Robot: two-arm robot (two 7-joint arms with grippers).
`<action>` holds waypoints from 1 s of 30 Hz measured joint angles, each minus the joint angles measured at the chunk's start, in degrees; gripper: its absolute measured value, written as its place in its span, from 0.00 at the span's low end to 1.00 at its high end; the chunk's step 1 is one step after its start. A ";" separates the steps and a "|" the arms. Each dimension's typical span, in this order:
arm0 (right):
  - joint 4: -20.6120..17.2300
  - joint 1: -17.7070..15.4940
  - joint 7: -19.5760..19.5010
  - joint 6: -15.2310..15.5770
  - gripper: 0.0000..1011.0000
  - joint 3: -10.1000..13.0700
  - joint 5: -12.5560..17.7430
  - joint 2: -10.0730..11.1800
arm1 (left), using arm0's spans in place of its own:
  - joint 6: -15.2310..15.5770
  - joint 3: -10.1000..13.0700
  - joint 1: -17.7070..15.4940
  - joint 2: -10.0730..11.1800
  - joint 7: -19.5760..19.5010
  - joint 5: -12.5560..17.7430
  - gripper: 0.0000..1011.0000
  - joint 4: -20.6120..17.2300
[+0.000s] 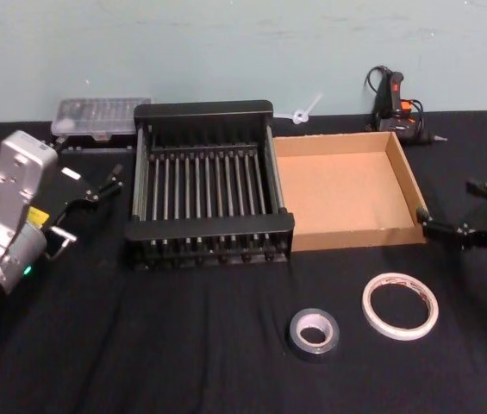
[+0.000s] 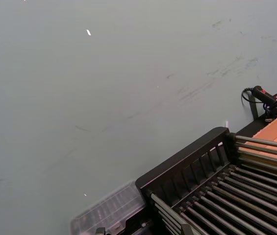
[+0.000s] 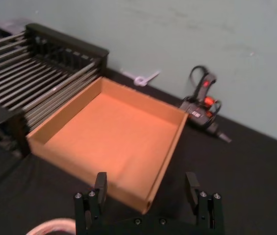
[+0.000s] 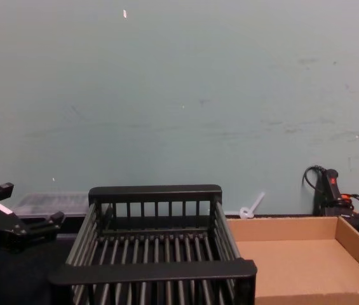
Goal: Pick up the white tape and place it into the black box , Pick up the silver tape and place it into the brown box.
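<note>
The white tape (image 1: 400,305), with red print on top, lies flat on the black cloth at the front right. The smaller silver tape (image 1: 314,333) lies just to its left. Behind them stand the black box (image 1: 204,110) at the centre and the brown box (image 1: 355,235) against its right side. Both boxes hold nothing. My right gripper (image 1: 460,209) hovers open beside the brown box's right front corner, above and behind the white tape. In the right wrist view its fingers (image 3: 100,183) stand wide apart, with the white tape's edge (image 3: 50,226) below. My left gripper (image 1: 101,183) hangs open left of the black box.
A clear plastic case (image 1: 101,116) sits behind the black box's left corner. A black and orange glue gun (image 1: 396,108) with its cable lies behind the brown box. A small white plastic piece (image 1: 303,110) lies by the wall. Bare black cloth spreads across the front.
</note>
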 joint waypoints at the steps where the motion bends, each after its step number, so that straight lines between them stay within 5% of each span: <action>1: -0.54 -0.51 0.62 1.13 0.99 0.39 0.71 0.19 | 0.00 0.00 0.00 0.00 0.00 0.00 0.99 0.00; 14: -2.07 -3.35 4.07 6.54 0.99 1.02 1.70 1.43 | 0.00 0.00 0.00 0.00 0.00 0.00 0.99 0.00; 30: 0.43 -3.13 6.57 8.96 0.99 -1.63 -2.04 0.00 | 0.00 0.00 0.00 0.00 0.00 0.00 0.99 0.00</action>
